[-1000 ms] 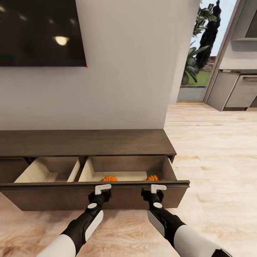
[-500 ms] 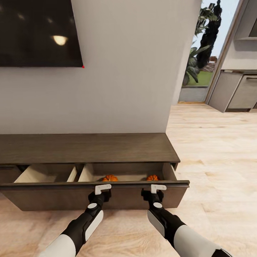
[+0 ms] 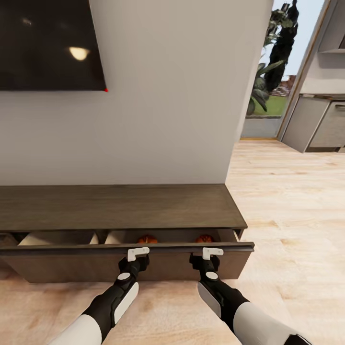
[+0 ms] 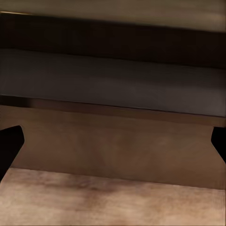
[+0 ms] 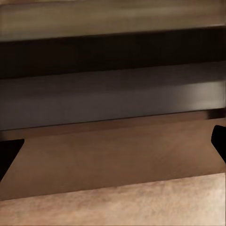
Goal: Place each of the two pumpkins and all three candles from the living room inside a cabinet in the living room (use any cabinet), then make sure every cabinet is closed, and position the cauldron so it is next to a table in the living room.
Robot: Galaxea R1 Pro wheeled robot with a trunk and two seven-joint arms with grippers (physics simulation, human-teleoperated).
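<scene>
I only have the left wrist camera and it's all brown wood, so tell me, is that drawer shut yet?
Observer: Not yet. In the head view the drawer of the TV cabinet stands out by a narrow gap.
Operator: Anything inside it?
Observer: A pumpkin sits just beyond the left end effector, and a second pumpkin just beyond the right end effector. Both end effectors are at the drawer front's top edge.
</scene>
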